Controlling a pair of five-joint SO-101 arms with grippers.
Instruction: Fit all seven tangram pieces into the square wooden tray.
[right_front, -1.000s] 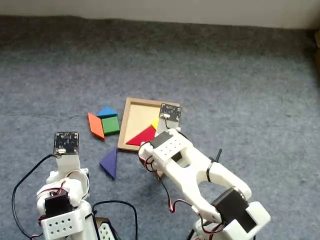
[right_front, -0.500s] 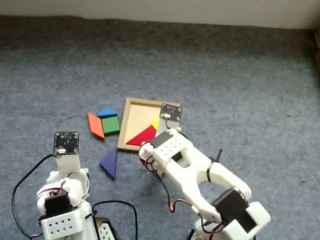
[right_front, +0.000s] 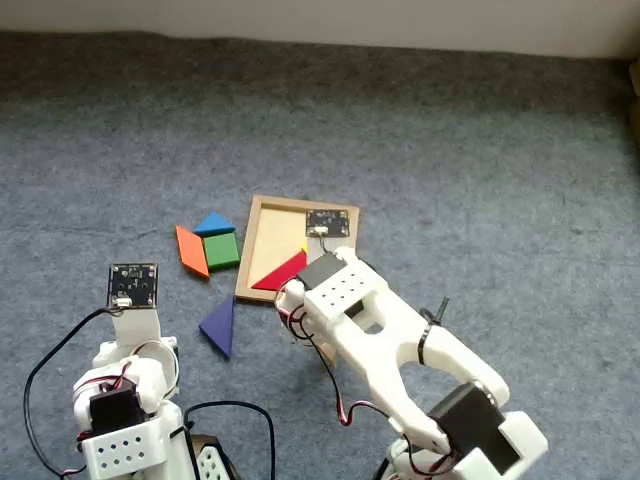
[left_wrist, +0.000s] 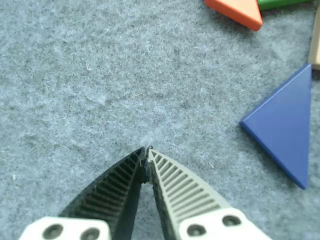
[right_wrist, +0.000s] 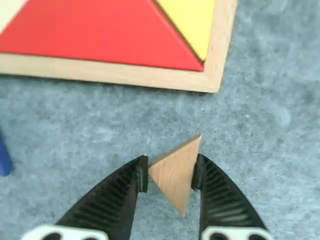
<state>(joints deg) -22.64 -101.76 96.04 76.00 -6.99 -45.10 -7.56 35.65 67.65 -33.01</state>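
Right wrist view: right hand (right_wrist: 170, 172) grips a wooden triangle (right_wrist: 176, 176). Carry it level over the tray (right_wrist: 100, 71) rim.

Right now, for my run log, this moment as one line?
right gripper shut on tan triangle, beside tray | tray holds red triangle, yellow piece | left gripper shut, empty, near navy triangle

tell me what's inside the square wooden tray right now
A red triangular piece and a yellow triangular piece lie in the square wooden tray; the right arm covers part of its interior.
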